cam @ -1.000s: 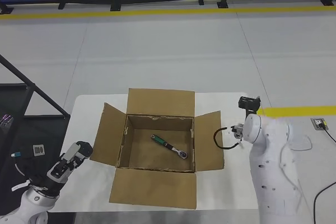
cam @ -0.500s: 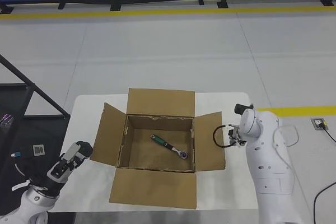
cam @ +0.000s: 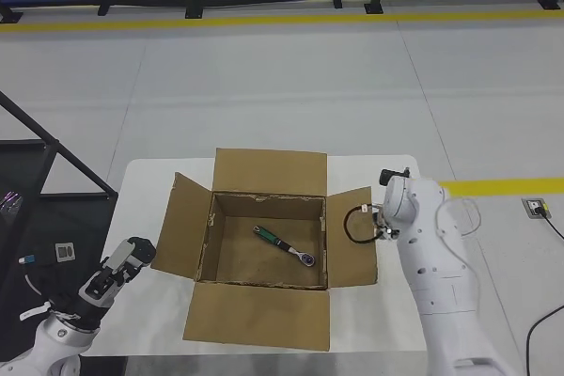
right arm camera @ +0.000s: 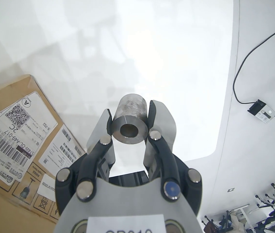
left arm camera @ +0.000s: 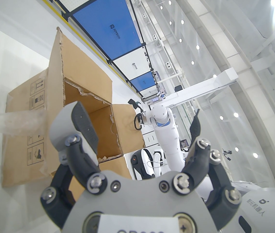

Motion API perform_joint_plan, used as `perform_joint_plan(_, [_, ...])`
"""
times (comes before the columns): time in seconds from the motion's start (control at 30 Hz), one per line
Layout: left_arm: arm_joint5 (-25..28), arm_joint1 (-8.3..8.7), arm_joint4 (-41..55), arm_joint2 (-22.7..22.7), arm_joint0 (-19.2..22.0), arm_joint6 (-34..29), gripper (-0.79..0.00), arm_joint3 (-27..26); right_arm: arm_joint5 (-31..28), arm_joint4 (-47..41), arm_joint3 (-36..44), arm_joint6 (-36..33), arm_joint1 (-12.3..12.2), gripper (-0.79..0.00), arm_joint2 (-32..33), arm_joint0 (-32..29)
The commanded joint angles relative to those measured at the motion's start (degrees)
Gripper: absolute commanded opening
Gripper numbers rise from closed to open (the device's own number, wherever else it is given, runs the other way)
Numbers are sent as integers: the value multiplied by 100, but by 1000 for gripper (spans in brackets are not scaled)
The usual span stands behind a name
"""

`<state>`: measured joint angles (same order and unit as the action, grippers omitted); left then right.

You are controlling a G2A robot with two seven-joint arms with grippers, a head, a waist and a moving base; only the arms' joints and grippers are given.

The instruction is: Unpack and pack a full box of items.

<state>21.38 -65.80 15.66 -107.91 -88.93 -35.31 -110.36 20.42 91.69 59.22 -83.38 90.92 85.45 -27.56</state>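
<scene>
An open cardboard box [cam: 268,249] stands in the middle of the white table [cam: 150,188], all its flaps folded out. On its floor lies a ratchet wrench [cam: 285,242] with a green and black handle. My right gripper [right arm camera: 130,109] is shut on a short hollow metal cylinder [right arm camera: 132,122], held above the table beside the box's labelled right flap [right arm camera: 18,132]. The right arm [cam: 399,202] hangs at that flap's outer edge. My left gripper [left arm camera: 139,127] is open and holds nothing. It sits near the table's front left corner [cam: 134,254], pointing toward the box [left arm camera: 86,98].
A black cable loop [cam: 357,226] on the right wrist overlaps the right flap. A dark frame [cam: 19,122] stands to the left of the table. A power cable and plug box [right arm camera: 262,111] lie on the floor beyond the table's right edge.
The right arm has swung left, from beyond the right flap's edge to over that edge, carrying the cylinder. The left arm has kept still.
</scene>
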Motion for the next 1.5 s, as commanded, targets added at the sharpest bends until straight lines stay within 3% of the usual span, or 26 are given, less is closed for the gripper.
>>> perform_joint_plan(0.0, [0, 0, 0, 0, 0, 0, 0, 0, 28, -88, -124, 104, 11, -785, -20, 26])
perform_joint_plan(0.97, [0, 0, 0, 0, 0, 0, 0, 0, 391, -786, -1783, 935, 326, -785, -813, 1020])
perform_joint_plan(1.47, [0, 0, 0, 0, 0, 0, 0, 0, 697, -424, -1017, 649, 78, -785, -263, 517])
